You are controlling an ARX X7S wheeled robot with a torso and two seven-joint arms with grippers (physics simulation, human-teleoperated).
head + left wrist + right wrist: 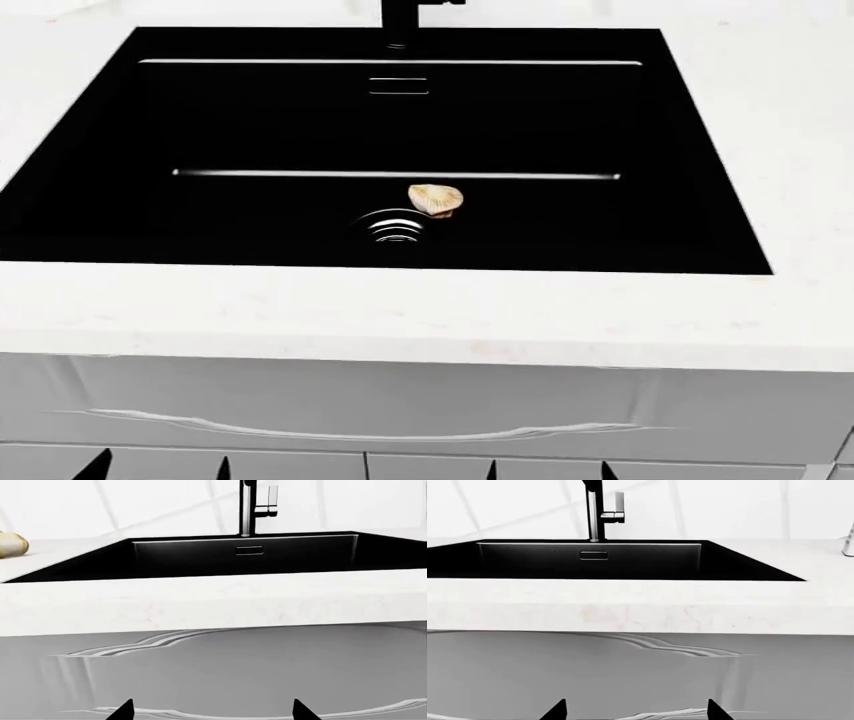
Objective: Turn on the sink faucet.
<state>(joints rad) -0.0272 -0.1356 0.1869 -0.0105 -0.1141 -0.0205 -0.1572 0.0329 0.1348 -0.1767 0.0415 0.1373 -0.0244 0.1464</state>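
The sink faucet (247, 510) stands upright at the back middle of the sink (267, 120), with its small lever handle (269, 500) at its side. Only its base (404, 14) shows in the head view; it also shows in the right wrist view (594, 510). The glossy black sink has a round ringed drain (394, 228). My left gripper (213, 712) and right gripper (637, 712) are both open and empty. They hang low in front of the cabinet, below the counter edge, far from the faucet. Only their fingertips show in the head view, left gripper (158, 470) and right gripper (550, 472).
A small tan shell-like object (437, 199) lies in the basin beside the drain. A yellowish round object (10, 545) sits on the white counter (400, 315) left of the sink. A pale item (848, 542) stands on the counter at the right. A grey drawer front (400, 410) with curved reflections faces the grippers.
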